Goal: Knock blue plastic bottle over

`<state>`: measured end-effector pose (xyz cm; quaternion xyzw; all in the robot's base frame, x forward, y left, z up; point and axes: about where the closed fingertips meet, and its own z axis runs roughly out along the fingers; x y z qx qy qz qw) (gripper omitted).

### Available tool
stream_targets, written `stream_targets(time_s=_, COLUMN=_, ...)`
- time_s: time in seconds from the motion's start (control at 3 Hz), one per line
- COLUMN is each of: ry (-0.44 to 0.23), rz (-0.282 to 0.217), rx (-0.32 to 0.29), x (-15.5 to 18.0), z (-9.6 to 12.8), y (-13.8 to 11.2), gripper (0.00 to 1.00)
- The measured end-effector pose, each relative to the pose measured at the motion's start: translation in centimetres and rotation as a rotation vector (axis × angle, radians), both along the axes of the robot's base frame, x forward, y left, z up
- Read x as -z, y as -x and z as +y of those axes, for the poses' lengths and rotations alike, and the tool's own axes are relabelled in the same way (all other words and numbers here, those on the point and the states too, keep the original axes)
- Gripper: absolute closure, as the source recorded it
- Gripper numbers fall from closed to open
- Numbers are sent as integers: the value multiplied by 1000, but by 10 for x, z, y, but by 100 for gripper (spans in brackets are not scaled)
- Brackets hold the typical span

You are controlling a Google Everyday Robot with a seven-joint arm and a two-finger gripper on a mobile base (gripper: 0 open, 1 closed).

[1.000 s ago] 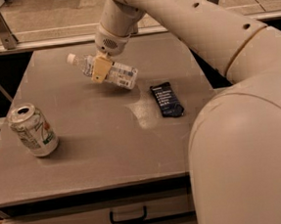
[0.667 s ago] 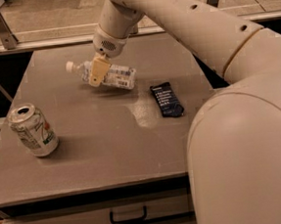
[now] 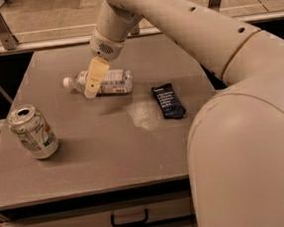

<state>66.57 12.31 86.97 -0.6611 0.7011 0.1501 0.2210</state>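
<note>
The blue plastic bottle [image 3: 110,82] lies on its side on the grey table [image 3: 110,153], toward the back middle, its white cap [image 3: 68,82] pointing left. My gripper [image 3: 92,88] reaches down from the arm and its tan finger crosses in front of the bottle near the neck, touching or just above it.
A silver-green soda can [image 3: 34,133] stands at the front left of the table. A flat dark blue packet [image 3: 168,101] lies to the right of the bottle. My large white arm covers the right side of the view. A drawer with a dark handle [image 3: 129,218] is under the table's front edge.
The bottle has gone from tilted to lying flat on the table. My gripper has moved a little left with it.
</note>
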Motion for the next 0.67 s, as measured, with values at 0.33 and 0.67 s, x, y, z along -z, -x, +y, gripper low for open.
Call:
stream_targets(time_s=0.33, ry=-38, rz=-5, rx=7, x=-4, z=-2, y=-2, gripper=0)
stream_targets(time_s=0.67, ry=-160, rz=-84, rx=53, x=-38, z=-26, y=-10, gripper=0)
